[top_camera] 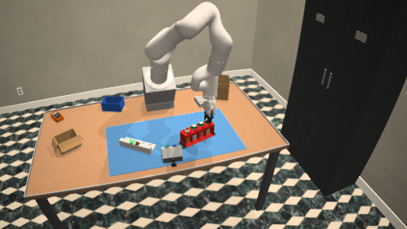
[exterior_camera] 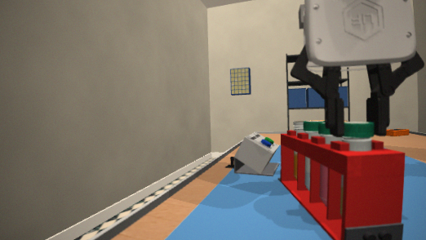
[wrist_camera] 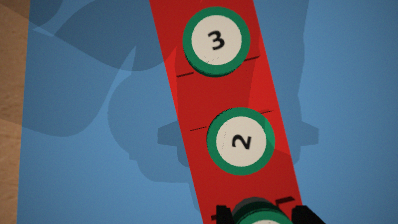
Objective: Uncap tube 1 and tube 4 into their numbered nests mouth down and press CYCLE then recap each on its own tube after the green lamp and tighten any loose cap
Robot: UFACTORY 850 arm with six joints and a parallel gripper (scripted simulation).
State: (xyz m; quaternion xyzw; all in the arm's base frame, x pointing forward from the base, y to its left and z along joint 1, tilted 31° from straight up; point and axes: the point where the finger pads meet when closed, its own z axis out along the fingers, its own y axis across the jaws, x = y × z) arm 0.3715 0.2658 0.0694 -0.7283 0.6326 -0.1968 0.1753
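You have the jaws (top_camera: 209, 121) (exterior_camera: 359, 134) down at the near end of the red decapping station (top_camera: 182, 137) (exterior_camera: 373, 192) (wrist_camera: 220, 95) in the exterior view, one finger on each side of a green cap (exterior_camera: 359, 130) (wrist_camera: 267, 220). They stand partly open; you cannot tell whether the pads press on the cap.

Wrist view: that cap is cut off by the bottom edge, its number out of sight. Next along come cap 2 (wrist_camera: 241, 141) and cap 3 (wrist_camera: 216, 40), both on; their numbers read only here. By the row's order, the jaws are at tube 1.

From the top, the fingers hide most of that cap. At the row's left end, tube 4 (top_camera: 187, 130) shows a pale mouth without green; the exterior view gives you only its rim, at the far end.

Only the top view shows the cap tray (top_camera: 148, 148), left of the station. A bright green spot and a dark one beside it are too small to sort into caps or lamps. The grey key housing (top_camera: 171, 153) (exterior_camera: 254, 154) shows in both outside views; its blue key (top_camera: 175, 146) (exterior_camera: 267, 143) and green key (top_camera: 167, 146) (exterior_camera: 269, 140) are clearer in the exterior.
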